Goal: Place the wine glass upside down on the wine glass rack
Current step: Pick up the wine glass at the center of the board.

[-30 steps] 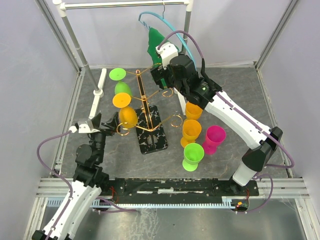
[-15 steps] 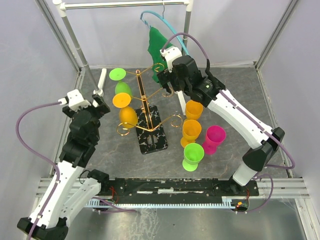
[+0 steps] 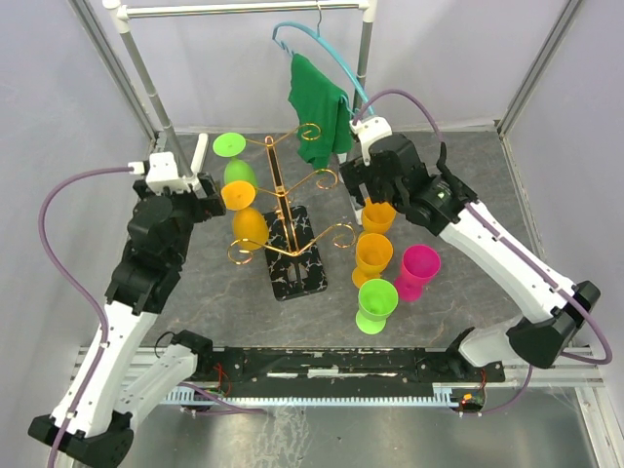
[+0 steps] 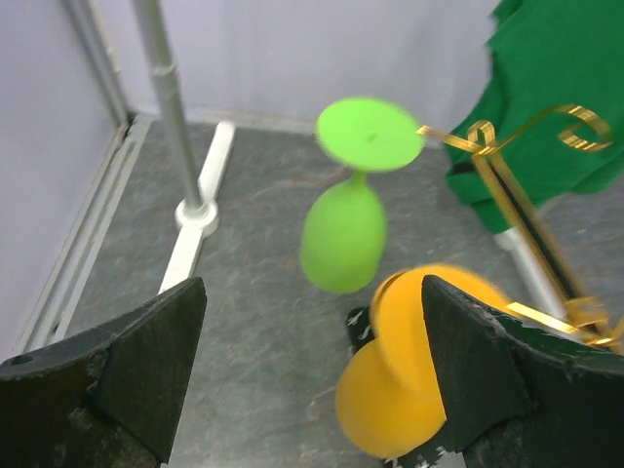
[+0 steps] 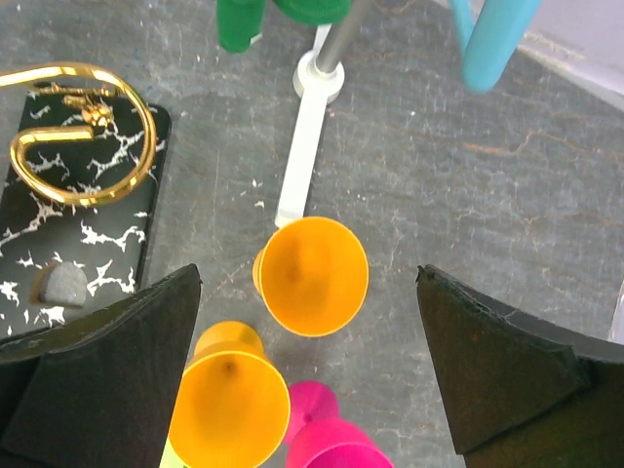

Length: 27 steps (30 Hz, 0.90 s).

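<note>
The gold wine glass rack (image 3: 281, 200) stands on its black marbled base (image 3: 300, 261) mid-table. Two wine glasses hang upside down on its left arms: a green one (image 3: 238, 173) and, below it, an orange one (image 3: 250, 228). My left gripper (image 3: 207, 195) is open just left of them, touching neither; in the left wrist view the green glass (image 4: 343, 239) and orange glass (image 4: 405, 390) lie beyond the empty gripper (image 4: 312, 375). My right gripper (image 3: 369, 188) hovers open above an upright orange glass (image 5: 314, 276), with nothing inside the gripper (image 5: 310, 375).
Right of the rack stand a second orange glass (image 3: 372, 253), a pink one (image 3: 419, 269) and a green one (image 3: 376, 302), all upright. A white clothes rail (image 3: 244, 9) at the back carries a blue hanger (image 3: 336, 60) with a green cloth (image 3: 317, 97). Its foot (image 5: 307, 146) lies near the orange glass.
My left arm has drawn back up and to the left, away from the hung orange glass, jaws open. My right arm has swung from the rack's top to above the upright orange glasses.
</note>
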### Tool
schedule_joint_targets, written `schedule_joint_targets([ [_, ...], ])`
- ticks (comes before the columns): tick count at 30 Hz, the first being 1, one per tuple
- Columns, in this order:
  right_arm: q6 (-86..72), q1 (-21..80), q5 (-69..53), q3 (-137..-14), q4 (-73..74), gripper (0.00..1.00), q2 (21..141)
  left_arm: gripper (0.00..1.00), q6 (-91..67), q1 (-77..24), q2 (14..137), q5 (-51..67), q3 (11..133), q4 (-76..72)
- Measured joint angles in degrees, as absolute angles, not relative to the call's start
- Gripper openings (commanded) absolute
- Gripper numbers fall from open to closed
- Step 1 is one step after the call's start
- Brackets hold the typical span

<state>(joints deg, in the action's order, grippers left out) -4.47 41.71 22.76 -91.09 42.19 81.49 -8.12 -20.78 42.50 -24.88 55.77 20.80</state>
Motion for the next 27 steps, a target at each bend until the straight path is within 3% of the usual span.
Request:
schedule_joint_targets([
  [12, -9.7, 41.7, 21.6, -82.0, 44.8, 0.91, 75.7, 0.95, -6.6, -20.8, 56.5, -8.6, 79.3, 21.8],
  [21, -13.3, 41.7, 23.0, -77.0, 45.7, 0.85, 70.3, 0.95, -7.0, -20.8, 66.2, 1.6, 80.4, 20.1],
  [27, -15.2, 41.6, 21.5, -76.7, 44.2, 0.84, 74.0, 0.95, -7.9, -20.8, 68.7, 6.2, 80.7, 17.5],
])
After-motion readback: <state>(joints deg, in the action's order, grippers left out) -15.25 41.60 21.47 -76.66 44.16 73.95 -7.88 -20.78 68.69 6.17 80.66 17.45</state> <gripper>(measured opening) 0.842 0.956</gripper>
